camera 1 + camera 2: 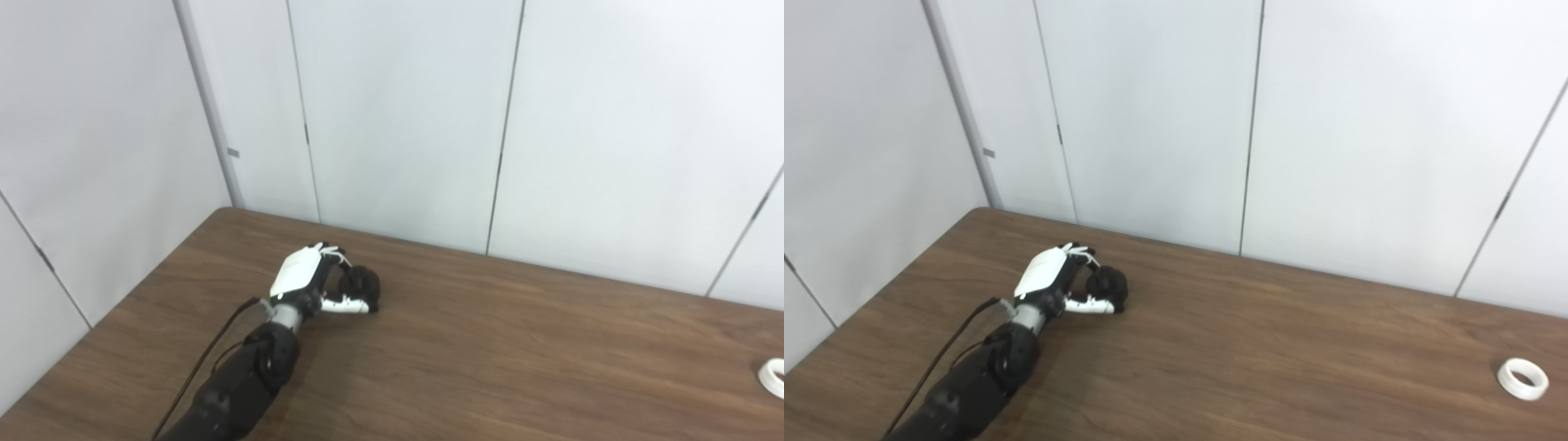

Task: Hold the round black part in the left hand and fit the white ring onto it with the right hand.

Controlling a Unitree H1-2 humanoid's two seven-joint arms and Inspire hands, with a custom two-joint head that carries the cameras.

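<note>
My left hand (pixel 309 278) reaches over the brown table toward its far left part, and its fingers and thumb are curled around the round black part (pixel 361 286), which rests low at the table top. It also shows in the right eye view (pixel 1107 285). The white ring (pixel 1522 378) lies flat on the table at the far right, and only its edge shows in the left eye view (pixel 773 376). My right hand is not in view.
The brown wooden table (pixel 490 355) ends at white wall panels (pixel 398 122) behind and on the left. A black cable (pixel 202 361) runs along my left forearm.
</note>
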